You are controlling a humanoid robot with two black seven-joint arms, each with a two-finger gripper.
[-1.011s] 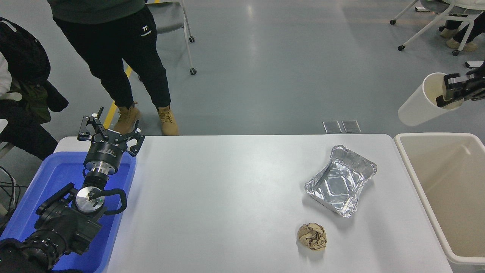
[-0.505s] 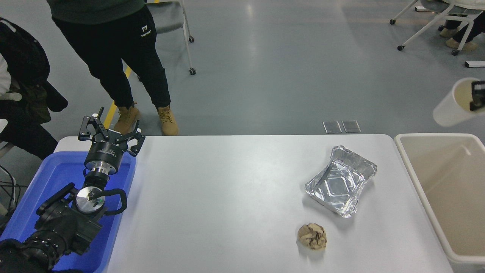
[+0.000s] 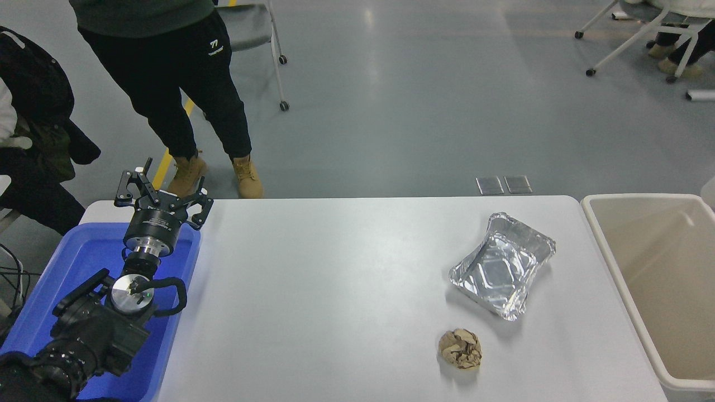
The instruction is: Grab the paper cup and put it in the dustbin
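The dustbin (image 3: 620, 285), a large beige bin with a thick rim, stands against the table's right end and its visible part is empty. The paper cup and my right gripper are out of view past the right edge. A pale sliver at that edge (image 3: 711, 190), just above the bin's far rim, may be part of the cup, but too little shows to tell. My left gripper (image 3: 162, 195) is parked at the lower left over the blue tub, open and empty.
A silver foil tray (image 3: 503, 265) and a crumpled brown paper ball (image 3: 460, 348) lie on the white table (image 3: 335, 290) right of centre. A blue tub (image 3: 84, 262) sits at the left end. A person (image 3: 167, 84) stands beyond the far left corner; wheeled chairs stand behind.
My right gripper, shut on the paper cup, moved right above the bin's far end and left the picture with it. The left arm has not moved.
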